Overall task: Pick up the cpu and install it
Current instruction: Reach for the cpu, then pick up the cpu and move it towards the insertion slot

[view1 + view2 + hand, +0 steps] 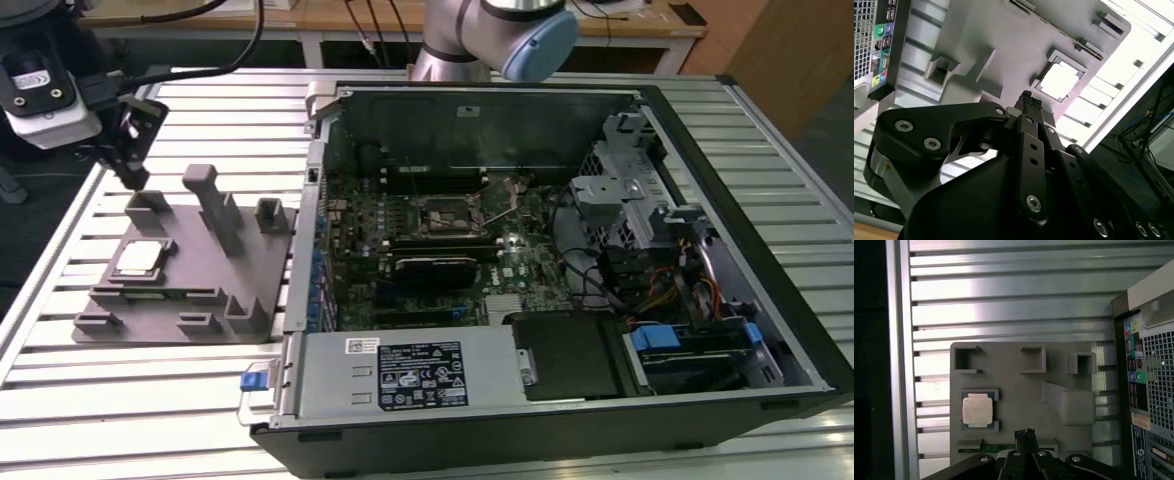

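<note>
My gripper (pixel 136 180) hangs at the exterior view's left. Its 2 fingers are pressed together with nothing between them, and they touch nothing. Below its tip the grey fixture (pixel 200 290) sits on the slatted metal table (pixel 147 400).

The cpu (pixel 139 260) lies flat in a square pocket of that fixture, silver top up, below and to one side of my fingertips and apart from them. In the first wrist view the gripper (pixel 1024 433) hovers over the fixture plate, beside the cpu (pixel 977 409) rather than directly over it. The second wrist view shows the same offset between gripper (pixel 1028 99) and cpu (pixel 1060 81).

Farther toward the exterior view's right, well apart from my gripper, is the open computer case (pixel 534 440) with the motherboard socket (pixel 447 212) inside. The power supply carries 1 black-and-white printed label (pixel 420 375) and 1 small white sticker (pixel 363 346); I cannot make out their print. The first wrist view shows coloured rear ports (pixel 1134 355) on the case, with a strip of tiny markings.
</note>
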